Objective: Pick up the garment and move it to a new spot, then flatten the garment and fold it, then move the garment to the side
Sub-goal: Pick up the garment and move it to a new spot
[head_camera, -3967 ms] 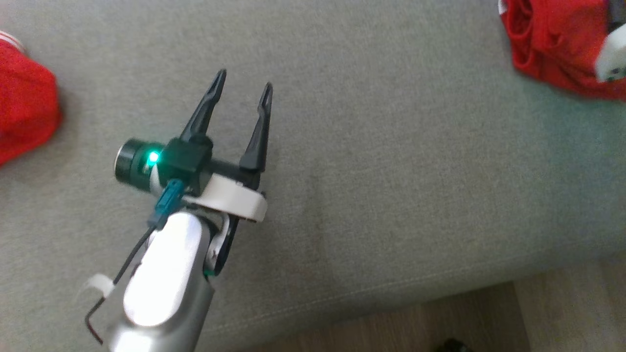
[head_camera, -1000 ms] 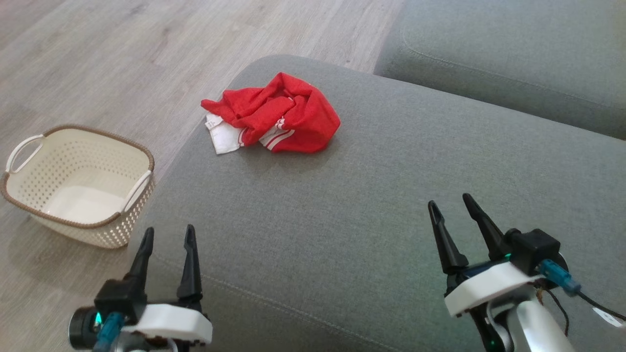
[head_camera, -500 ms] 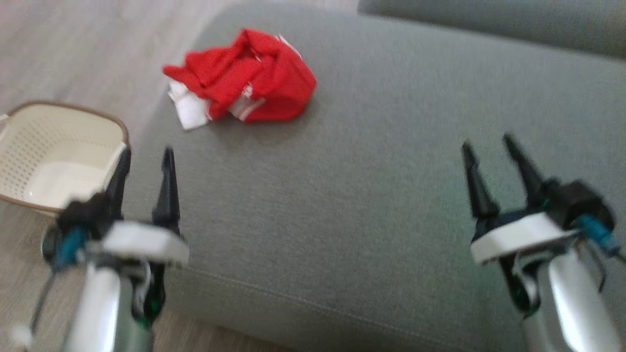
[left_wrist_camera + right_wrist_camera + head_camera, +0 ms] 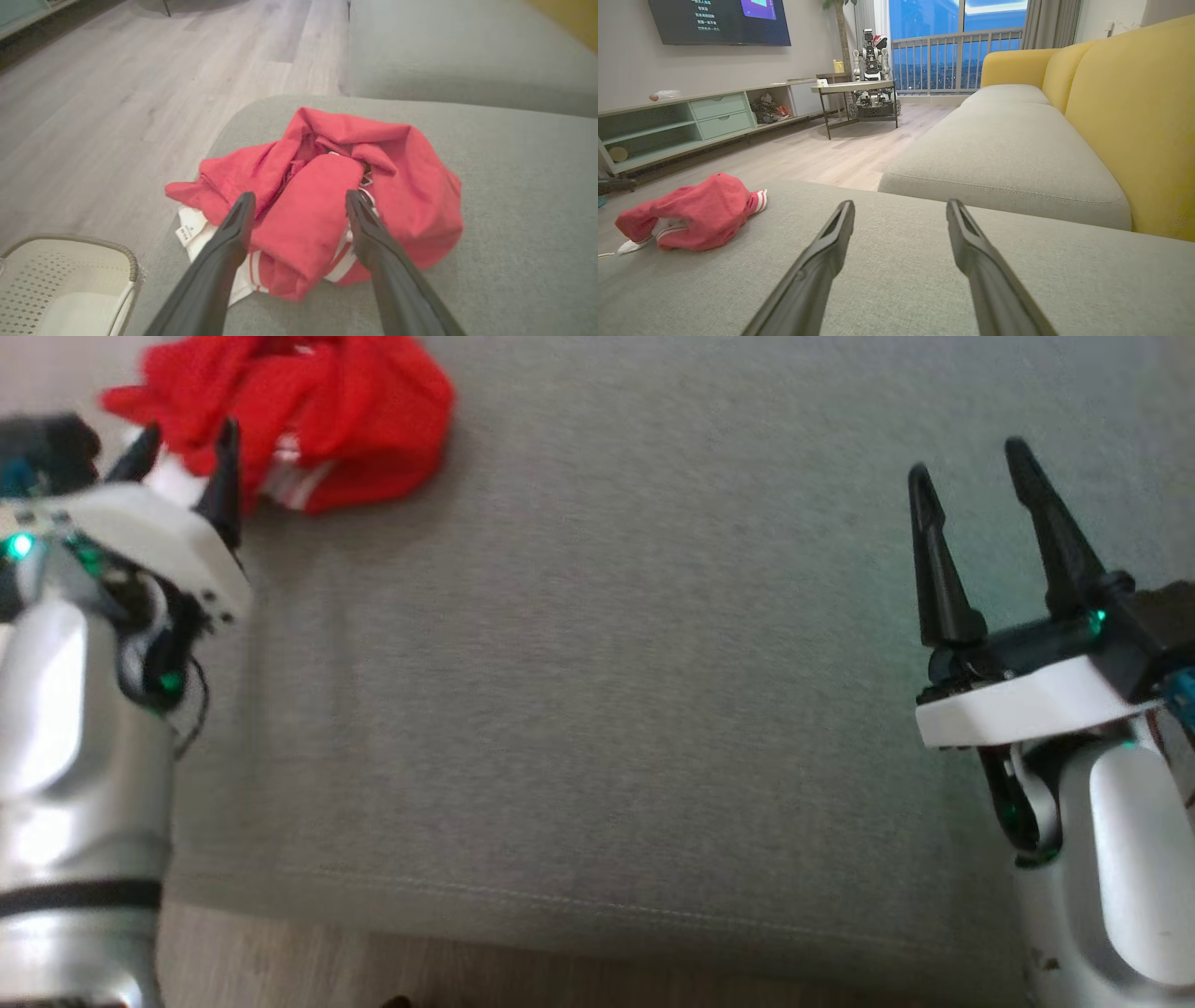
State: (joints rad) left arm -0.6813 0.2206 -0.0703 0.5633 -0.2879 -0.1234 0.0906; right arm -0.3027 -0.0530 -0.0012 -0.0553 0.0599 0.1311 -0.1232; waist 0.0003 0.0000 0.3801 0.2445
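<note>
Two sets of fingers spread wide, both empty. Crumpled red garment (image 4: 355,401) lies far left on grey sofa cushion (image 4: 607,663), just beyond left gripper (image 4: 187,429); right gripper (image 4: 966,457) well apart. Left arm nearer.

Wide bare stretch of grey seat cushion (image 4: 597,691) is left between the two arms. Its far-left corner is occupied by the crumpled red garment (image 4: 327,210), framed in the left wrist view by the spread left jaws; contact cannot be told. Perforated basket (image 4: 84,241) is seen on the wood floor (image 4: 140,93) just off that corner. Beyond the spread right jaws, passage is bounded by the yellow backrest (image 4: 1134,116).
</note>
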